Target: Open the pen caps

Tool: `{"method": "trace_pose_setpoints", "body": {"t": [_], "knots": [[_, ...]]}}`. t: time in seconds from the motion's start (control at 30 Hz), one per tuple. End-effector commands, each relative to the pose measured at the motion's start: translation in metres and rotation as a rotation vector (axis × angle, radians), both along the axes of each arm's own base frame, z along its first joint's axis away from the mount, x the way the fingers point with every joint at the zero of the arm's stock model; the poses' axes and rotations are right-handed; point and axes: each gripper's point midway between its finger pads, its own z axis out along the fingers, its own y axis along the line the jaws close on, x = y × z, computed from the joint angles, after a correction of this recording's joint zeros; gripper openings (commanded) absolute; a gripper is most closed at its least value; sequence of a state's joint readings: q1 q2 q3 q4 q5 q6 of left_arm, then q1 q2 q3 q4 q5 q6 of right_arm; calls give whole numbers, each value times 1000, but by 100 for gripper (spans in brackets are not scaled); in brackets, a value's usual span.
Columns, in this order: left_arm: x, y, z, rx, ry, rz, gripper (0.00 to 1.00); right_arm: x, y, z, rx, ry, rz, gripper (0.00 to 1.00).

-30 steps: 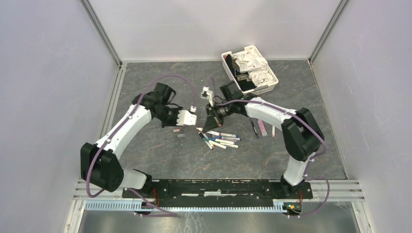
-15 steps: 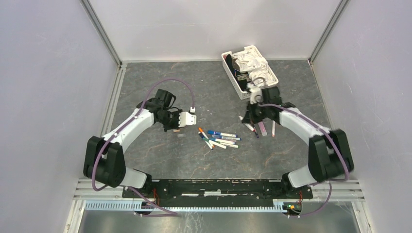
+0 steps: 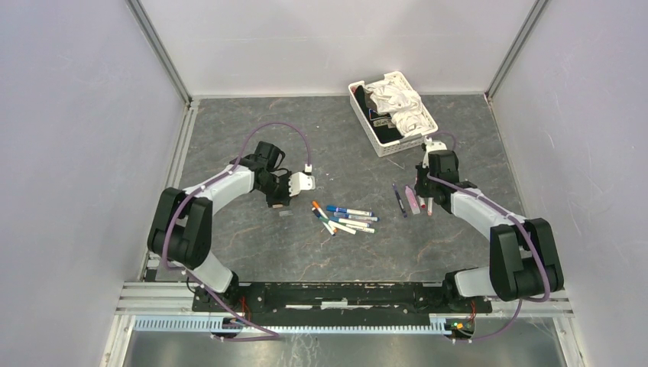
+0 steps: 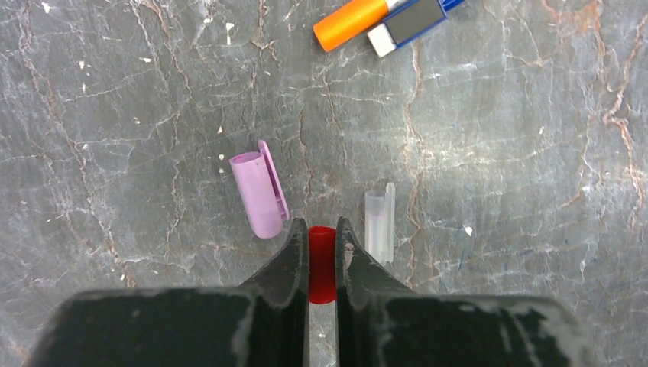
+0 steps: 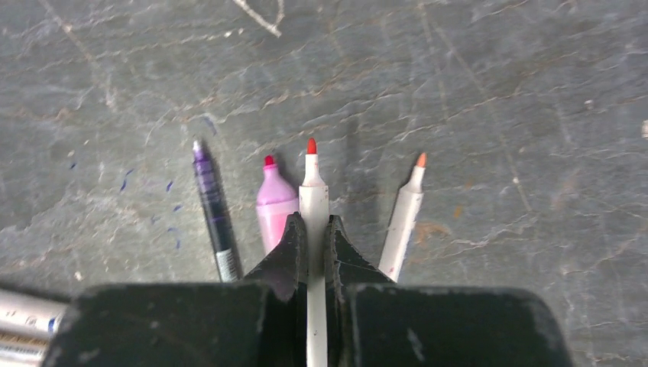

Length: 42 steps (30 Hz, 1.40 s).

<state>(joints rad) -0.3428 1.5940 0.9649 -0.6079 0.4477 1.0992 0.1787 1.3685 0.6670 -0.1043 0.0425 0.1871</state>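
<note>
Here's the grey stone-look table (image 3: 252, 237), and both arms are down low on it. The left arm (image 3: 221, 186) reaches in toward the middle, the right arm (image 3: 477, 208) toward the far right. At the far edge sits the white basket (image 3: 364, 122), stuffed with crumpled cloth.

In the centre between the two arms lies a cluster of pens (image 3: 344, 218), fanned out loosely, white barrels with coloured ends.

On the right, four uncapped pens lie side by side, tips pointing away from the wrist. They are the purple pen (image 5: 212, 206), the pink highlighter (image 5: 275, 210), the red-tipped pen (image 5: 313, 195) and the orange-tipped pen (image 5: 405, 214). The right gripper (image 5: 313, 222) is pinched narrow on the white barrel of the red-tipped pen, which runs between the fingers. The highlighter is just beside it and the orange-tipped pen is a little apart.

Over to the left gripper (image 4: 322, 229): its fingers are clamped tight on the red cap (image 4: 322, 264), a short stub that sits upright between them. Two loose caps lie on the table at either side of the fingertips. The lilac cap (image 4: 260, 195) is on the left, tilted, and the clear cap (image 4: 380, 225) is on the right. Further out are an orange pen end (image 4: 350, 21) and a blue one (image 4: 416, 17).
</note>
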Motion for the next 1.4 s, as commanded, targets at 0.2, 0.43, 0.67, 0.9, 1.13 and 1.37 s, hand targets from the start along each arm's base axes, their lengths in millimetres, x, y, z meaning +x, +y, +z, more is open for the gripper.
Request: {"method": "trace_pose_setpoints", "body": {"t": [0.2, 0.43, 0.67, 0.9, 1.13, 1.37], "knots": [[12, -11, 7, -50, 8, 65, 32, 32, -27, 7, -95, -121, -144, 0], [16, -21, 48, -111, -8, 76, 41, 27, -30, -9, -115, -68, -145, 5], [33, -29, 123, -199, -76, 171, 80, 25, -25, -10, -92, -55, -134, 27], [42, -16, 212, -264, -199, 293, 100, 31, 4, 37, -73, -176, -46, 41], [25, -7, 232, -288, -250, 296, 100, 12, 113, 59, -48, -238, 456, 43], [15, -12, 220, -281, -137, 289, 100, -31, 193, 27, 71, -63, 870, 40]]}}
